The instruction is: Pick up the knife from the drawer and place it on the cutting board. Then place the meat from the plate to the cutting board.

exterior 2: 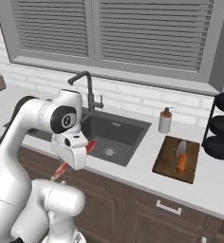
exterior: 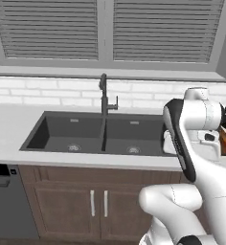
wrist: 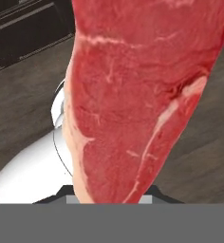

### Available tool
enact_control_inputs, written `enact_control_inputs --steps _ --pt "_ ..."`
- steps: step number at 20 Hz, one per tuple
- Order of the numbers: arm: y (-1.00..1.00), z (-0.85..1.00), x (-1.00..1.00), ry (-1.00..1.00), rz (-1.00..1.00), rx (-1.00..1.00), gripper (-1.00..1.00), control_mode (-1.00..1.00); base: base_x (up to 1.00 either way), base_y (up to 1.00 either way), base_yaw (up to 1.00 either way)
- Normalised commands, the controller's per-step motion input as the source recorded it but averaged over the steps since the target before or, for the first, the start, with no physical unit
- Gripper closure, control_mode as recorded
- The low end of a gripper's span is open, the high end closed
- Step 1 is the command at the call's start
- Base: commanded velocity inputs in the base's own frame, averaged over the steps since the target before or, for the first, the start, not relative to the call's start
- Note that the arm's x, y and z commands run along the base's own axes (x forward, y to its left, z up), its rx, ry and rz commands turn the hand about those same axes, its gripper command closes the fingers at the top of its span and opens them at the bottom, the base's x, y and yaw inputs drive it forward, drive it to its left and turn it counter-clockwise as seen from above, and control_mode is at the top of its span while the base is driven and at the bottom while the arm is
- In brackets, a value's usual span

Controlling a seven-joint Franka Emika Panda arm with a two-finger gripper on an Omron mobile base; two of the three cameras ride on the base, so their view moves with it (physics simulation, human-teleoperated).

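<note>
Hand view is taken up mostly by the meat [wrist: 133, 99], a red-pink slab with pale fat streaks, hanging right in front of the camera and reaching down to the bottom where the pincer fingers would be. The fingertips themselves are hidden behind it, so the grip cannot be seen directly, but the meat hangs off the hand in mid-air, so the pincer is closed on it. Behind the meat lies dark wood floor.

In the right base view the pincer [exterior 2: 72, 161] sits low in front of the arm, over the edge of the surface [exterior 2: 142, 175] and the cabinet fronts, with the meat [exterior 2: 90, 145] sticking out as a red sliver on either side of the white hand. Well to the right, the cutting board [exterior 2: 173, 161] lies on the surface beside the sink [exterior 2: 115, 137], and the knife [exterior 2: 181, 156] rests on it, orange handle toward the front, blade toward the wall. A soap bottle [exterior 2: 165, 120] stands just behind the board, and a black rack [exterior 2: 221, 126] is at its right.

In the left base view the arm covers most of the right side; the sink [exterior: 93, 134] and tap [exterior: 105, 98] are clear under the window [exterior: 105, 33].
</note>
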Motion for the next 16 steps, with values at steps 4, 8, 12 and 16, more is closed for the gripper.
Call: enact_control_inputs --steps 4,8,12,16 --pt "0.00 0.00 0.00 0.00 0.00 0.00 1.00 1.00 0.10 -0.87 0.00" --pt "-0.66 0.01 0.44 0.00 0.00 0.09 1.00 -1.00 0.00 0.00 0.00" --pt "-0.54 0.14 0.54 0.00 0.05 0.01 1.00 -1.00 0.00 0.00 0.00" --pt "-0.71 0.10 0.63 0.00 0.08 0.02 1.00 -1.00 0.00 0.00 0.00"
